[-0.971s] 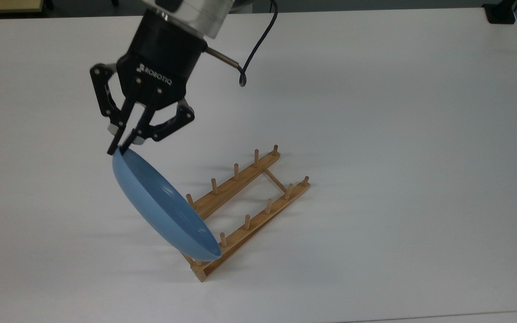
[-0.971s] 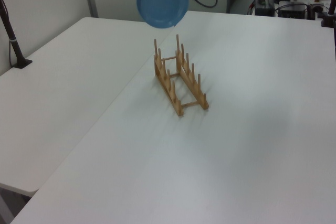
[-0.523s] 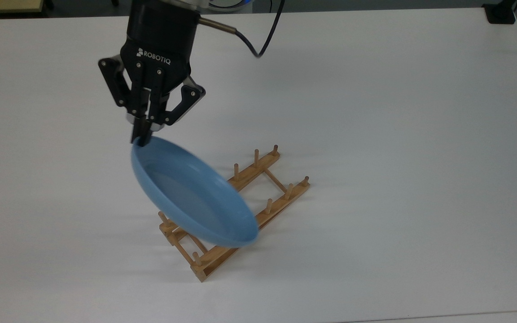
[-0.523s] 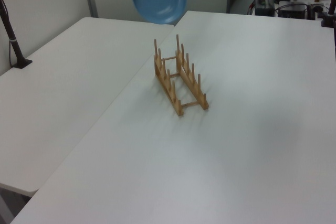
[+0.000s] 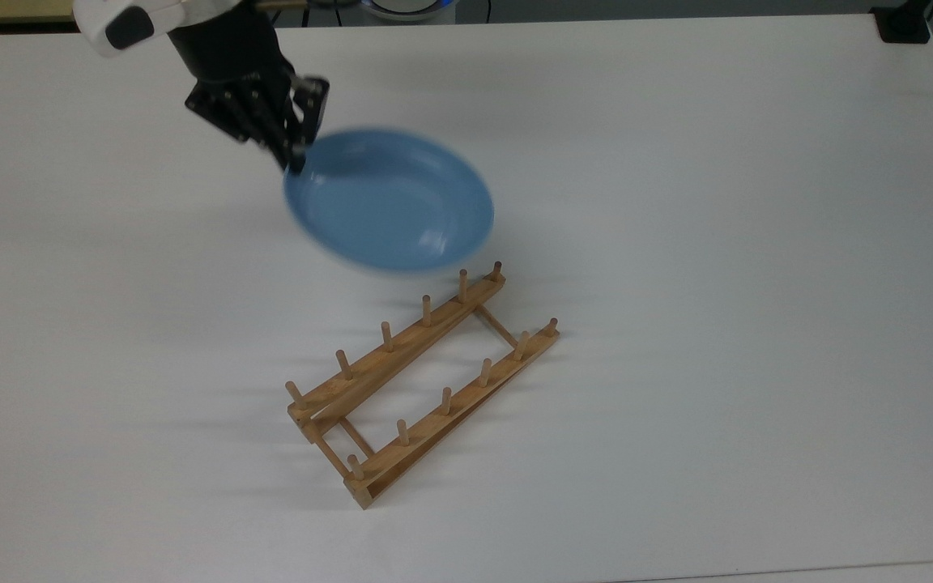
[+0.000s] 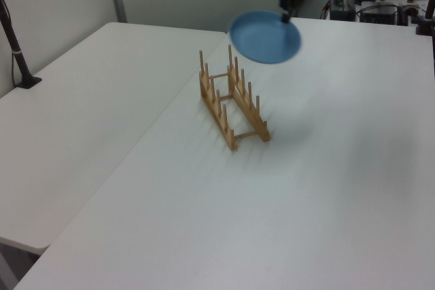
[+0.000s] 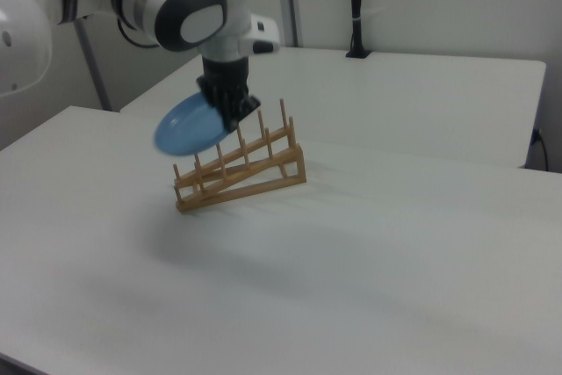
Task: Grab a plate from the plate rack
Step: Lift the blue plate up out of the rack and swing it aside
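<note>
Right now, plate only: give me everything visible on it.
The plate is a round, shallow, plain light-blue dish with a raised rim and a glossy sheen. It is out of the plate rack and held in the air, cavity facing up in the top view, tilted in the right view. The gripper has its jaws shut on the rim at the top view's upper left. Nothing else touches it. Its edges look motion-blurred.

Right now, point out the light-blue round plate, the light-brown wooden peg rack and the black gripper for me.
light-blue round plate (image 5: 389, 202), top view, middle of its inner face.
light-brown wooden peg rack (image 5: 389, 358), top view, on the upper long rail.
black gripper (image 5: 295, 160), top view, fingertips at the plate's rim.
</note>
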Motion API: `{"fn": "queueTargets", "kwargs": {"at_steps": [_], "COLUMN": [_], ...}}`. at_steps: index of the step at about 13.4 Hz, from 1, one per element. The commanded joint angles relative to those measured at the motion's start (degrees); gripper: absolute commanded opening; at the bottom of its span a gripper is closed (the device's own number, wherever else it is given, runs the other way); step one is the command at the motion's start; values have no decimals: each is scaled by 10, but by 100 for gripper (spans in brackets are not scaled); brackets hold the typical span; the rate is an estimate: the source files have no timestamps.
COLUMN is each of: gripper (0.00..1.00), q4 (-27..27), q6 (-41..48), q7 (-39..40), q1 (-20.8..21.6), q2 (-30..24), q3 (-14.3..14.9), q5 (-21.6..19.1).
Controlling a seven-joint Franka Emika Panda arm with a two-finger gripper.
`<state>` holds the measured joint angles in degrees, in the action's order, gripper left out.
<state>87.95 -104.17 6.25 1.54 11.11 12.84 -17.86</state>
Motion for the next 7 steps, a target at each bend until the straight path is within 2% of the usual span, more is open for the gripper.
{"fn": "queueTargets", "kwargs": {"at_steps": [1, 2, 5, 7], "gripper": [0, 0, 0, 0], "q4": [63, 71, 108, 124], "q6": [101, 101, 84, 51], "q7": [128, 153, 219, 240], "q1": [2, 2, 2, -7], "q2": [-21, -14, 23, 48], "q3": [18, 21, 22, 22], "q5": [-7, 0, 69, 84]}}
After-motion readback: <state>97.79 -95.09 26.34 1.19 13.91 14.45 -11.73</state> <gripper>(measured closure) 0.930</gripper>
